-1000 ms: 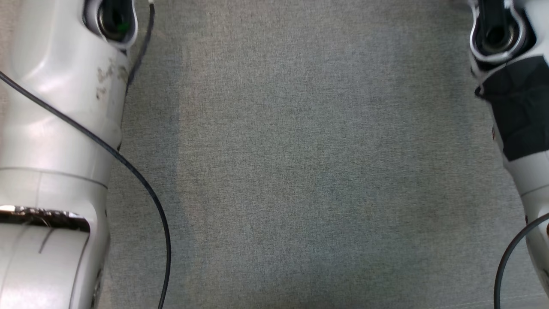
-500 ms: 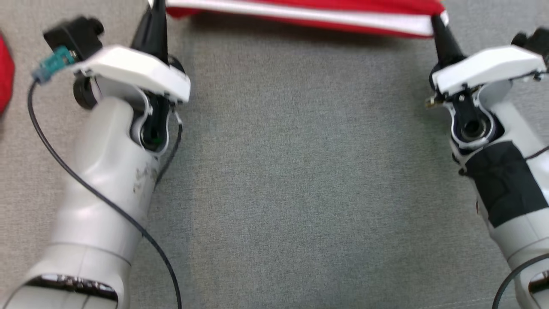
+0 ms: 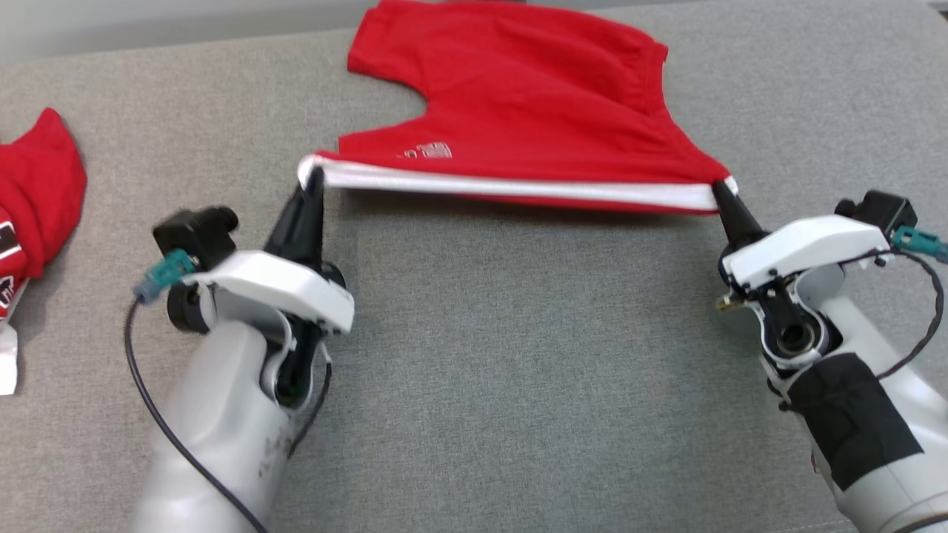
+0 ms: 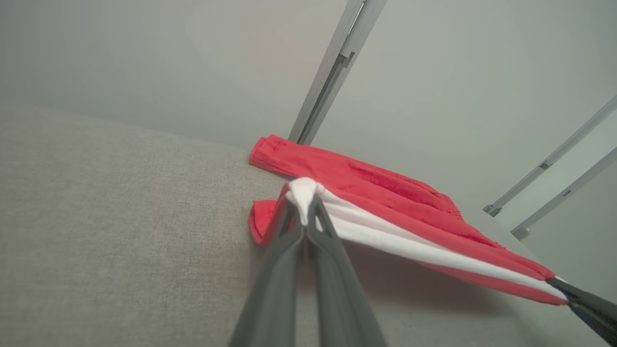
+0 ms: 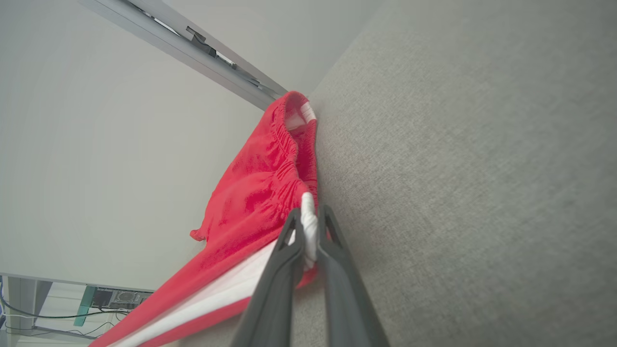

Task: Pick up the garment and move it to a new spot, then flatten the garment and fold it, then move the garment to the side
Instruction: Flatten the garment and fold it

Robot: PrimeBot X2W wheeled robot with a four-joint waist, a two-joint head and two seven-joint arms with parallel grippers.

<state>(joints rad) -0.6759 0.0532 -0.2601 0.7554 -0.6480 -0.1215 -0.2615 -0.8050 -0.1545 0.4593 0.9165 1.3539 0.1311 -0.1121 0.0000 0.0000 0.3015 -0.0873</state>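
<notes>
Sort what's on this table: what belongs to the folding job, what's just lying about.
In the job: red shorts, stretched by their white stripe between left claw and right claw, both shut on it.
Lying about: second red garment, far left on the grey surface.

The red shorts point(image 3: 518, 96) lie spread near the far edge of the grey table point(image 3: 518, 355). The near side has a white stripe point(image 3: 518, 186). It is held up and pulled straight between the left tool point(image 3: 315, 178) and the right tool point(image 3: 720, 191), each pinching one end. The far part rests on the table. A small white logo point(image 3: 429, 150) sits near the left end.
</notes>
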